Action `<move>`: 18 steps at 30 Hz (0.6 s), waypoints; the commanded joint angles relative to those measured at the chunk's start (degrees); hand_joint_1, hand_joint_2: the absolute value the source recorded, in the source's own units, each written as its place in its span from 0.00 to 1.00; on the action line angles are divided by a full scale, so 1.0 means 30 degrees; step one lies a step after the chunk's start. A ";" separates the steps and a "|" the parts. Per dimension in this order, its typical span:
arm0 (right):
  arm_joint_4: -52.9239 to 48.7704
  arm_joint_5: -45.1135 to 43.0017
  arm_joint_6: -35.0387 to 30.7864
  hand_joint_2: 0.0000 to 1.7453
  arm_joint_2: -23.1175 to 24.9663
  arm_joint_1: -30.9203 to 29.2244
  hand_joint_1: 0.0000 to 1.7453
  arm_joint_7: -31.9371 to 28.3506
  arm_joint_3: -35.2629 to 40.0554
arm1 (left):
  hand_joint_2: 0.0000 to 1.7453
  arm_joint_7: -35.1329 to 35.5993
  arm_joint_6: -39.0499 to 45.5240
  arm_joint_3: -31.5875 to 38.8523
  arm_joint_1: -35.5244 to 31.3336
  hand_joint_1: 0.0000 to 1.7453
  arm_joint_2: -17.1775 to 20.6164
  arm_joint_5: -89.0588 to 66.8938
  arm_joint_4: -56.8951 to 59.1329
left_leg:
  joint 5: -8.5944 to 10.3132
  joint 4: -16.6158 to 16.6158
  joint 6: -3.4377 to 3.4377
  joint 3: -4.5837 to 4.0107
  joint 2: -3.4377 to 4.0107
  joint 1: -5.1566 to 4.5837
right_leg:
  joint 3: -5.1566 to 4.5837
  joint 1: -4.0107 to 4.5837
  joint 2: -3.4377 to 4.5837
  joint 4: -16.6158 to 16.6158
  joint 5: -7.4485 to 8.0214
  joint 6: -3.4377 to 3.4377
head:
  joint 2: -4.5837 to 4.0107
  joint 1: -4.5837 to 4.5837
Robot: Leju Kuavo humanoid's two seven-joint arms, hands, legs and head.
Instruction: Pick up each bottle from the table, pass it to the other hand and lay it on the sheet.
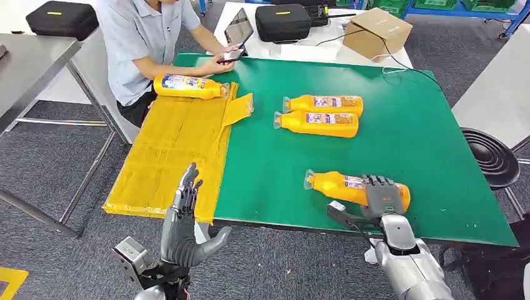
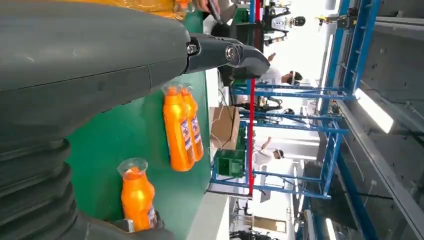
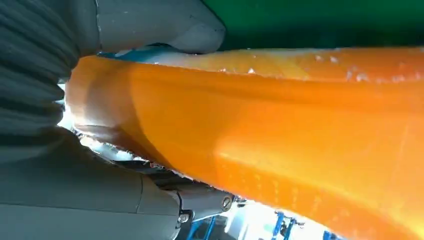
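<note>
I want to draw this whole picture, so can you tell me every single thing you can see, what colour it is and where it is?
Nearest bottle: one, orange, lying near the table's front edge, under the right hand.
Paired bottles: two, orange, lying side by side mid-table.
Bottle on the sheet: one, orange, at the sheet's far end.
Sheet: one, yellow, over the table's left side.
Table: one, green top.
Cases: two, black, on far tables.
Cardboard box: one, brown, behind the green table.
Stool: one, black, to the right.
Person: one, light shirt, seated at the far left corner with a phone.
Left hand: grey, fingers apart, holding nothing, at the sheet's near edge.
Right hand: grey, grips the nearest bottle.
</note>
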 commanded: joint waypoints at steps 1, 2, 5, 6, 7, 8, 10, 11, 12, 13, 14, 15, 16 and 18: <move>-0.5328 -0.9939 0.1451 1.00 0.2341 0.4755 1.00 -0.7239 -0.3678 | 1.00 0.0250 0.2480 0.1227 0.0252 0.00 -0.0276 0.1651 -0.0462 | 0.0035 -0.0050 -0.0048 -0.0078 -0.0064 0.0038 | -0.0040 0.0042 -0.0099 -0.0057 0.0011 -0.0071 | 0.0000 0.0007; -0.6067 -1.1187 0.1745 1.00 0.2685 0.4968 1.00 -0.7753 -0.3824 | 1.00 0.1070 0.2658 0.1736 0.0373 0.00 -0.0700 0.3012 -0.0409 | -0.0007 -0.0014 -0.0026 -0.0024 -0.0010 0.0035 | 0.0001 0.0039 -0.0027 -0.0022 -0.0004 -0.0039 | 0.0000 0.0007; -0.8417 -1.3573 0.1956 1.00 0.3417 0.5172 1.00 -0.8129 -0.3187 | 1.00 0.2566 0.2921 0.2296 0.0372 0.00 -0.0759 0.5506 0.0311 | -0.0012 -0.0052 -0.0062 -0.0108 0.0118 0.0052 | 0.0064 0.0060 0.0081 -0.0031 0.0038 -0.0076 | 0.0000 0.0000; -0.9156 -1.4789 0.1819 1.00 0.3723 0.4847 1.00 -0.9269 -0.3071 | 1.00 0.3580 0.2705 0.2165 0.0274 0.00 -0.0540 0.6453 0.0916 | -0.0034 -0.0028 -0.0052 -0.0061 0.0195 0.0044 | 0.0098 0.0062 0.0116 0.0001 0.0033 -0.0049 | 0.0000 0.0000; -0.9757 -1.5056 0.1834 1.00 0.3648 0.4519 1.00 -0.8718 -0.2516 | 1.00 0.3480 0.2585 0.1961 0.0091 0.00 -0.0373 0.6715 0.1609 | -0.0045 -0.0016 -0.0067 -0.0057 0.0229 0.0047 | 0.0087 0.0076 0.0169 0.0013 0.0032 -0.0038 | 0.0000 0.0007; -0.9947 -1.5392 0.2035 1.00 0.3391 0.4224 1.00 -0.8523 -0.2016 | 1.00 0.3607 0.1939 0.1731 -0.0038 0.00 -0.0203 0.7472 0.2034 | -0.0033 -0.0029 -0.0089 -0.0084 0.0254 0.0041 | 0.0034 0.0069 0.0179 0.0024 0.0043 -0.0053 | 0.0000 0.0000; -0.9809 -1.6270 0.1785 1.00 0.3096 0.3272 1.00 -0.8701 -0.1898 | 1.00 0.3873 0.0842 0.0387 -0.0539 0.00 0.0651 0.7219 0.3202 | -0.0002 -0.0043 -0.0089 -0.0127 0.0229 0.0029 | -0.0021 0.0058 0.0139 0.0031 0.0053 -0.0059 | 0.0000 0.0007; -0.9726 -1.6502 0.1882 1.00 0.2985 0.3026 1.00 -0.8705 -0.1901 | 1.00 0.3772 0.0650 0.0171 -0.0593 0.00 0.0713 0.7266 0.3470 | -0.0010 -0.0028 -0.0072 -0.0135 0.0252 0.0021 | -0.0032 0.0049 0.0162 0.0051 0.0048 -0.0037 | 0.0000 -0.0008; -0.9641 -1.6709 0.1873 1.00 0.2893 0.2839 1.00 -0.8794 -0.1927 | 1.00 0.3657 0.0511 -0.0058 -0.0643 0.00 0.0826 0.7235 0.3619 | 0.0000 -0.0033 -0.0084 -0.0173 0.0266 0.0031 | -0.0074 0.0059 0.0169 0.0050 0.0061 -0.0050 | 0.0000 -0.0007; -0.9562 -1.6856 0.1866 1.00 0.2873 0.2716 1.00 -0.8898 -0.1962 | 1.00 0.3486 0.0507 -0.0108 -0.0637 0.00 0.0840 0.7230 0.3643 | -0.0001 -0.0036 -0.0075 -0.0191 0.0247 0.0023 | -0.0085 0.0050 0.0156 0.0058 0.0056 -0.0038 | 0.0000 -0.0015; -0.9419 -1.7029 0.1878 1.00 0.2857 0.2576 1.00 -0.8995 -0.1985 | 1.00 0.3359 0.0589 -0.0173 -0.0692 0.00 0.0896 0.7182 0.3655 | 0.0030 -0.0032 -0.0088 -0.0252 0.0231 0.0024 | -0.0136 0.0049 0.0134 0.0069 0.0072 -0.0065 | 0.0000 -0.0007; -0.9320 -1.7062 0.1720 1.00 0.2862 0.2493 1.00 -0.9138 -0.1984 | 1.00 0.3335 0.0622 -0.0224 -0.0742 0.00 0.0949 0.7167 0.3643 | 0.0051 -0.0028 -0.0060 -0.0282 0.0204 0.0020 | -0.0160 0.0034 0.0122 0.0082 0.0074 -0.0079 | 0.0000 -0.0007; -0.9243 -1.7157 0.1628 1.00 0.2904 0.2429 1.00 -0.9200 -0.2024 | 1.00 0.3343 0.0636 -0.0205 -0.0775 0.00 0.0992 0.7168 0.3570 | 0.0061 -0.0026 -0.0062 -0.0312 0.0195 0.0036 | -0.0177 0.0050 0.0110 0.0077 0.0076 -0.0088 | 0.0000 0.0014; -0.9143 -1.7305 0.1545 1.00 0.2921 0.2328 1.00 -0.9302 -0.1985 | 1.00 0.3287 0.0684 -0.0132 -0.0800 0.00 0.0980 0.7154 0.3419 | 0.0054 -0.0036 -0.0063 -0.0314 0.0217 0.0039 | -0.0177 0.0052 0.0142 0.0065 0.0075 -0.0087 | 0.0000 0.0000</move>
